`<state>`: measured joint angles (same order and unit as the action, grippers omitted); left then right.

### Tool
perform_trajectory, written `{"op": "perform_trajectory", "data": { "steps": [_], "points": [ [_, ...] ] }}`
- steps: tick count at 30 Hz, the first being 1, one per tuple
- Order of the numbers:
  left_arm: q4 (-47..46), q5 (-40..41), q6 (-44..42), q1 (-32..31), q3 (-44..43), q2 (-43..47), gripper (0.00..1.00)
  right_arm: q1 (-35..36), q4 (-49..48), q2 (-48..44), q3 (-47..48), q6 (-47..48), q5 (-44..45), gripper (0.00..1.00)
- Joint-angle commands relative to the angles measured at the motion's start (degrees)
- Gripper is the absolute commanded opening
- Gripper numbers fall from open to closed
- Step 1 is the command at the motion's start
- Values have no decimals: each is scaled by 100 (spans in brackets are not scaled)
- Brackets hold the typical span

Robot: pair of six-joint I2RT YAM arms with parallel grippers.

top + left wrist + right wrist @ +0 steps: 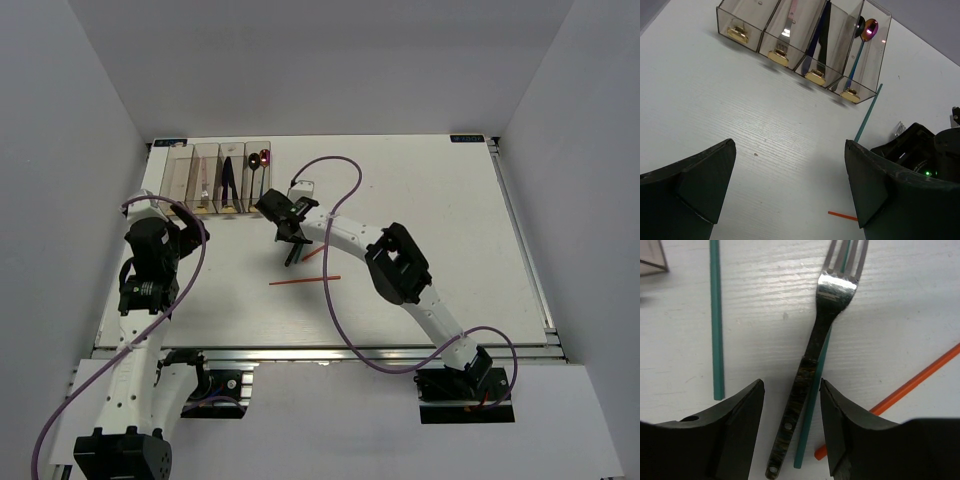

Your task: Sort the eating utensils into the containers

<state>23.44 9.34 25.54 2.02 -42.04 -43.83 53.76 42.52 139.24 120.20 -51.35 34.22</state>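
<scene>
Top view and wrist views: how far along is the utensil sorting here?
Done: spoons and dark knives already sit in the containers. In hand: nothing gripped yet; the right gripper straddles a fork on the table, jaws open. Remaining: that fork, two green chopsticks and orange chopsticks. The left gripper hangs open, empty.

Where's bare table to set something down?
Free: right half of the table, beyond the right arm; strip between containers and left gripper. Crowded: under right gripper: fork, green chopsticks, orange chopstick.
</scene>
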Motion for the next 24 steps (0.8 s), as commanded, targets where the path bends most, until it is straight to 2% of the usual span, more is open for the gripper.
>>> {"op": "perform_trajectory", "data": {
  "steps": [1, 7, 12, 24],
  "points": [
    [-129, -169, -23, -26, -67, -11, 98, 38, -402, -433, -49, 143, -3, 54],
    [-164, -266, -31, -26, -59, -73, 98, 47, -534, -433, -94, 91, -135, 54],
    [-164, -284, -32, -26, -50, -64, 98, 47, -271, -231, 91, -41, -100, 54],
    [-191, -424, -40, -26, -50, -152, 98, 56, -630, -494, -541, -147, -213, 54]
  ]
}}
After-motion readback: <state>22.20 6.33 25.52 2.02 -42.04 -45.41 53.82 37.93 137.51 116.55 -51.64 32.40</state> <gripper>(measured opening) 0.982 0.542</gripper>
